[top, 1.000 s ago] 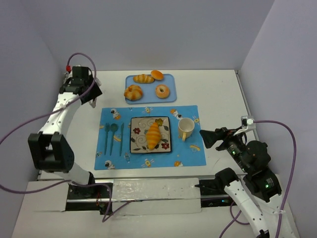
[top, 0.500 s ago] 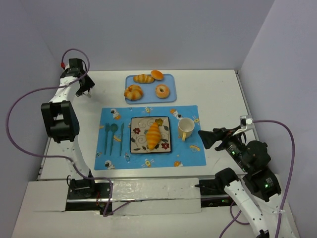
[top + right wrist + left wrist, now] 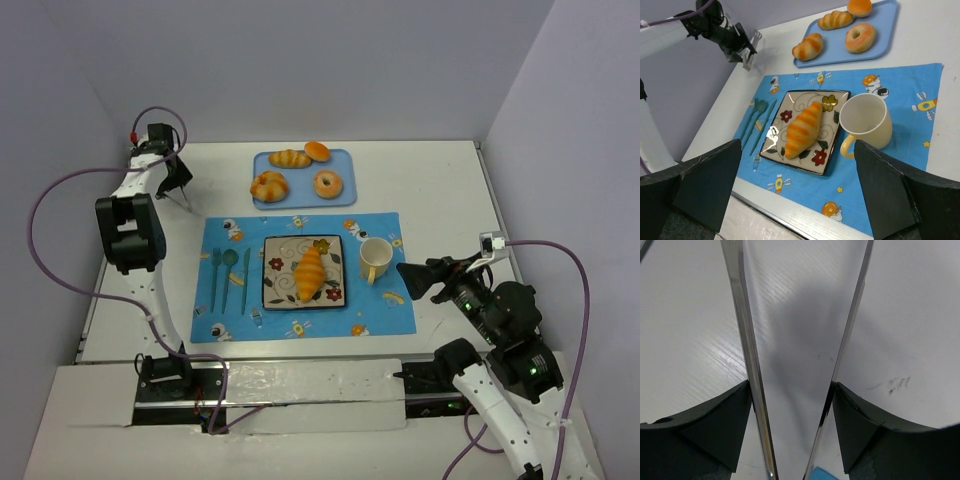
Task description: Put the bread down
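The bread (image 3: 310, 272), a long golden-orange croissant, lies diagonally on the square flowered plate (image 3: 272, 295) in the middle of the blue placemat; it also shows in the right wrist view (image 3: 804, 127) on the plate (image 3: 771, 145). My left gripper (image 3: 183, 192) holds metal tongs at the far back left, off the mat, low over the white table (image 3: 797, 340); the right wrist view shows it too (image 3: 750, 50). My right gripper (image 3: 410, 278) is open and empty at the mat's right edge, beside the cup, its fingers wide apart (image 3: 797, 192).
A yellow cup (image 3: 375, 258) stands right of the plate (image 3: 865, 122). Teal cutlery (image 3: 228, 275) lies left of it. A blue tray (image 3: 300, 197) at the back holds a bun, a roll, a round ridged bun and a doughnut. Walls close in left and right.
My left arm has folded upright at the far left, its gripper staying near the back left corner. My right gripper has edged slightly left. The bread has not moved.
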Action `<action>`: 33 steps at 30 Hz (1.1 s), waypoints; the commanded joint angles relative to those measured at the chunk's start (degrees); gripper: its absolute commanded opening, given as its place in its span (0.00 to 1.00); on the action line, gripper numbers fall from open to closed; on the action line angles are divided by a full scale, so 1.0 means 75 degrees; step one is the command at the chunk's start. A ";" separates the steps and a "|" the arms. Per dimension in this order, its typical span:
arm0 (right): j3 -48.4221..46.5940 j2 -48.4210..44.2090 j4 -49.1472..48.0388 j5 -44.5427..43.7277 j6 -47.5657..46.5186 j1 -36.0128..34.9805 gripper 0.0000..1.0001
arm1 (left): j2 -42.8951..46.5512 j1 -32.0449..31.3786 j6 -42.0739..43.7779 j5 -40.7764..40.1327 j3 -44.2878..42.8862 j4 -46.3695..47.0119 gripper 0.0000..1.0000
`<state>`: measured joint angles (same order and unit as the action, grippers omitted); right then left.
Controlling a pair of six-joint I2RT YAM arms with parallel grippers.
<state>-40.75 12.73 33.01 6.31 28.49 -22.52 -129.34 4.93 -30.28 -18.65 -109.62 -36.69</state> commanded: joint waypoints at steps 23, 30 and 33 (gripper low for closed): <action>-0.0039 0.0107 -0.0336 0.0027 -0.0049 -0.0044 1.00 | 0.0381 -0.0317 0.0019 -0.0348 0.0566 0.0392 0.92; -0.0168 0.0084 -0.0172 -0.0079 -0.0119 -0.0055 1.00 | 0.1236 -0.0563 -0.0287 -0.0676 0.0821 0.0122 0.93; -0.0250 0.0119 -0.0125 -0.0149 -0.0166 -0.0067 1.00 | 0.1822 -0.0575 -0.0322 -0.0805 0.1138 0.0111 0.93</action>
<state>-40.80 13.19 33.08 6.26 28.42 -22.52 -123.59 0.73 -31.27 -21.98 -102.21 -36.25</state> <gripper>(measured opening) 0.999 0.931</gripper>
